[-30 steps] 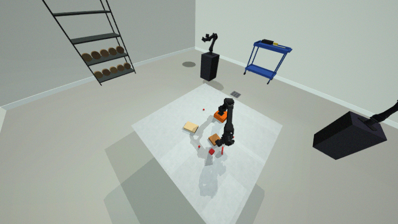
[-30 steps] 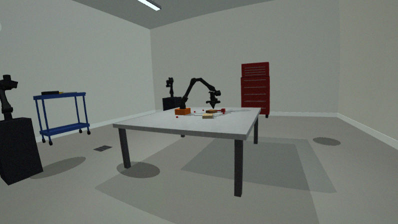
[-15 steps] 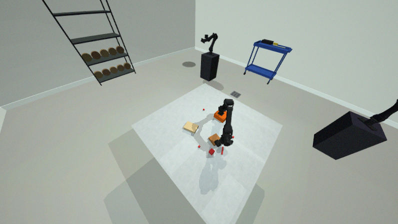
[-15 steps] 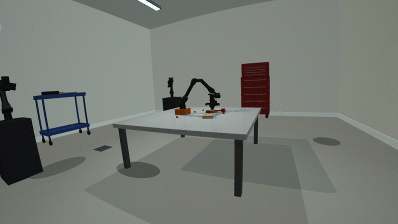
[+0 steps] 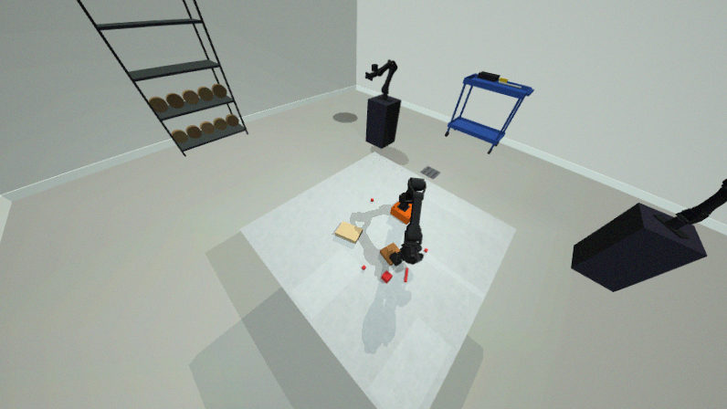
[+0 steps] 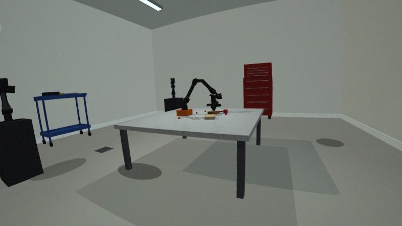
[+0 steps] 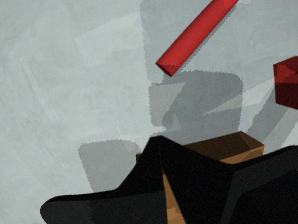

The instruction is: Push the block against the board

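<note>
The square block (image 5: 388,251) (image 6: 213,112) (image 7: 229,147) is dark brown and lies flat on the white table (image 5: 315,244) (image 6: 224,127). The board (image 5: 349,231) (image 6: 209,116) is a light tan slab lying apart from the block, to its upper left in the top view. My gripper (image 5: 397,259) (image 6: 213,108) (image 7: 156,141) is shut and empty, low at the block's near right edge. In the wrist view the closed fingers cover much of the block. I cannot tell whether they touch it.
A red cylinder (image 5: 405,275) (image 7: 200,30) and a red cube (image 5: 386,277) (image 7: 290,83) lie just beyond the gripper. Small red cubes (image 5: 363,267) are scattered around. The arm's orange base (image 5: 399,213) (image 6: 184,112) stands behind the block.
</note>
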You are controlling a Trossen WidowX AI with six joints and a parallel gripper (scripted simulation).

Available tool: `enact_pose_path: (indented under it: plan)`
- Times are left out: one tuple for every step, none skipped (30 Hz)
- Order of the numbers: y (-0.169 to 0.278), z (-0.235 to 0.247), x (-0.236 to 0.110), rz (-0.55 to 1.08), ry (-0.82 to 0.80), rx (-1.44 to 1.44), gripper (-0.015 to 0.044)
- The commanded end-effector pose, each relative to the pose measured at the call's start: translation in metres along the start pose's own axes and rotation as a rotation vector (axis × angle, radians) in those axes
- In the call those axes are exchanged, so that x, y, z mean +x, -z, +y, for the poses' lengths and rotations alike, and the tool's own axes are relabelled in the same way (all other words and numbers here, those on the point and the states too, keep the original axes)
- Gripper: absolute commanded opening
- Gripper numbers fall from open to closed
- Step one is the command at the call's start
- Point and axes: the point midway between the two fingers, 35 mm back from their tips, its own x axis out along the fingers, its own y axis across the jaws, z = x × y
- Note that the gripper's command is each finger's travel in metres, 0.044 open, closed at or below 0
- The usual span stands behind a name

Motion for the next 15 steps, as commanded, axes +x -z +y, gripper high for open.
enact_pose_path:
  plan:
    - [0.009, 0.0, 0.002, 0.009, -0.005, -0.001, 0.0]
    - [0.01, 0.0, 0.002, 0.009, -0.005, -0.001, 0.0]
    - [0.012, 0.0, 0.002, 0.009, -0.004, -0.001, 0.0]
    - [0.013, 0.0, 0.002, 0.009, -0.004, -0.001, 0.0]
    - [0.014, 0.0, 0.002, 0.009, -0.004, -0.001, 0.0]
    - [0.016, 0.0, 0.002, 0.009, -0.004, -0.001, 0.0]
    - [0.017, 0.0, 0.002, 0.009, -0.004, -0.001, 0.0]
    - [0.018, 0.0, 0.002, 0.01, -0.004, -0.001, 0.0]
    - [0.019, -0.001, 0.002, 0.01, -0.004, -0.001, 0.0]
    - [0.021, -0.001, 0.002, 0.01, -0.004, -0.001, 0.0]
    - [0.022, -0.001, 0.002, 0.01, -0.004, -0.001, 0.0]
    - [0.023, -0.001, 0.002, 0.01, -0.004, -0.001, 0.0]
    - [0.025, -0.001, 0.002, 0.01, -0.004, -0.001, 0.0]
    - [0.026, -0.001, 0.002, 0.01, -0.004, -0.001, 0.0]
    - [0.027, -0.002, 0.002, 0.01, -0.004, -0.001, 0.0]
